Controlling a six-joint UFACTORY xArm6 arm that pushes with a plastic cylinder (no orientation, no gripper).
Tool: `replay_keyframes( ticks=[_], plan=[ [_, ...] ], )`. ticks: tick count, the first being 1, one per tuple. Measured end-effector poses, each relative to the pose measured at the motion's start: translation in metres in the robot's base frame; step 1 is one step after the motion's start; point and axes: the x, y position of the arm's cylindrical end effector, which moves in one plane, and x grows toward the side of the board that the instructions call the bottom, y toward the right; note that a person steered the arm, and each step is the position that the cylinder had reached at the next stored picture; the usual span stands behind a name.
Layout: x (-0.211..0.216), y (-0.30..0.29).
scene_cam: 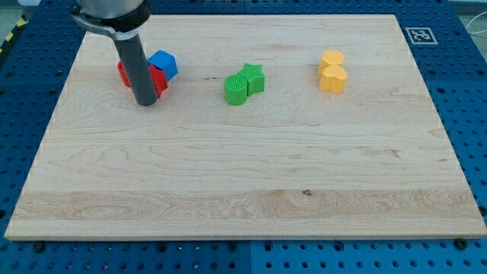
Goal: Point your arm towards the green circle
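The green circle lies on the wooden board a little left of centre near the view's top, touching a green star on its upper right. My tip rests on the board well to the left of the green circle, right in front of a red block. The rod hides part of the red pieces; a second red piece shows at its left. A blue block sits just behind the red ones.
Two yellow blocks sit touching each other at the upper right. The wooden board lies on a blue perforated table. A fiducial marker is beside the board's top right corner.
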Motion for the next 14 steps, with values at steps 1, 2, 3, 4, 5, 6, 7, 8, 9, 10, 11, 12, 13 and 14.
replay_keyframes(
  ticks=[1,2,3,4,5,6,7,8,9,10,11,12,13,14],
  plan=[
    [0.018,0.004],
    [0.039,0.023],
    [0.044,0.039],
    [0.039,0.045],
    [0.017,0.047],
    [0.011,0.047],
    [0.007,0.047],
    [0.006,0.047],
    [0.004,0.047],
    [0.004,0.046],
    [0.004,0.044],
    [0.004,0.044],
    [-0.001,0.044],
    [-0.012,0.044]
  ],
)
